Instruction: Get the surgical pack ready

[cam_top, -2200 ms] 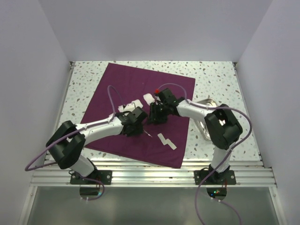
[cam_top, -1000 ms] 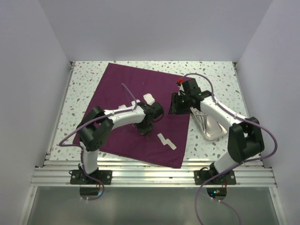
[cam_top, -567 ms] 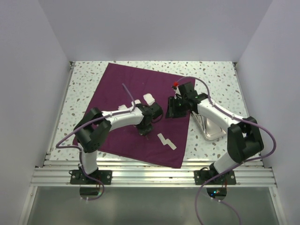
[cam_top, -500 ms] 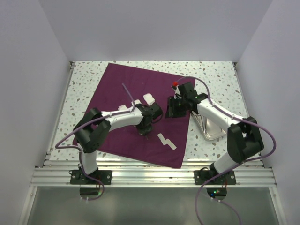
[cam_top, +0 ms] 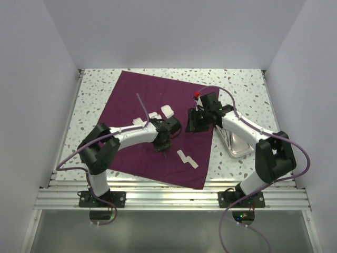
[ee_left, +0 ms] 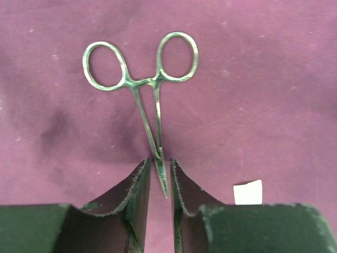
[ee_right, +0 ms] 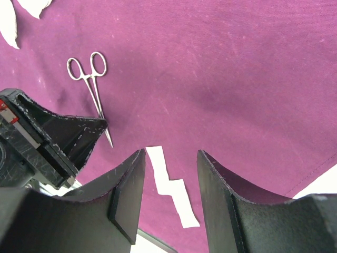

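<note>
Left hand (cam_top: 163,143) sits low over the middle of the purple cloth (cam_top: 142,95), pointing down at a metal clamp (ee_left: 143,82) that lies flat on the fabric. In the left wrist view its two dark fingers (ee_left: 134,184) stand with only a narrow gap between them. The clamp's closed tip lies in that gap. A sliver of cloth shows on either side of the tip, so the fingers bracket it without pinching it. The clamp's two finger rings point away from the hand, and its shafts are drawn together. A small white piece of gauze (ee_left: 247,192) lies on the cloth just beside one finger.

Right hand (cam_top: 194,122) hovers above the right side of the cloth, near its edge, between the left hand and the silver tray (cam_top: 239,154). Its fingers (ee_right: 129,195) are parted to a middling width with nothing between them. Its wrist camera looks down on the same clamp, with a finger of the left hand right beside the tip. It also shows a zigzag white gauze strip (ee_right: 168,187) lying on the cloth toward the near edge.

The cloth is spread open and flat, slightly askew, on the speckled counter (cam_top: 242,84). Three small white gauze squares (cam_top: 167,110) lie in a loose row on it just beyond the left hand, apart from the clamp. The tray stands on the counter just off the cloth's right edge, partly hidden by the right arm.
</note>
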